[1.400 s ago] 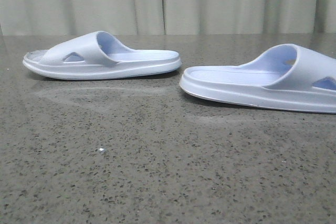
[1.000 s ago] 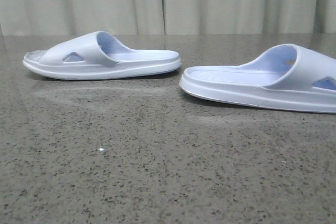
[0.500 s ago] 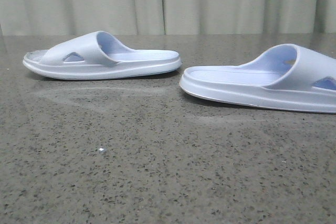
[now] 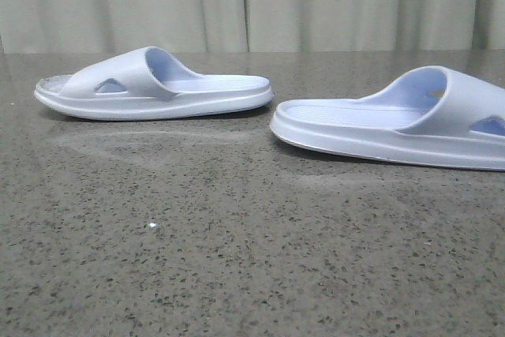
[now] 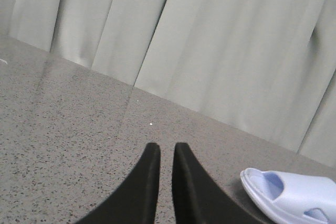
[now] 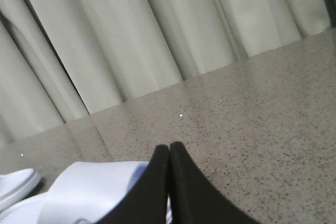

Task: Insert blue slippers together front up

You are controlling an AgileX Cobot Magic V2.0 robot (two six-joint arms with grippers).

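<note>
From my station I see both slippers lying soles down on the speckled counter [image 4: 237, 258], well apart, heels toward each other: the left slipper [image 4: 150, 84] and the right slipper [image 4: 394, 120]. My left pincer [image 5: 161, 153] hangs above the counter, its tips a narrow gap apart and holding nothing, with the left slipper off to one side. My right pincer [image 6: 169, 150] is clenched, tips touching, empty, with the right slipper's strap just behind it.
</note>
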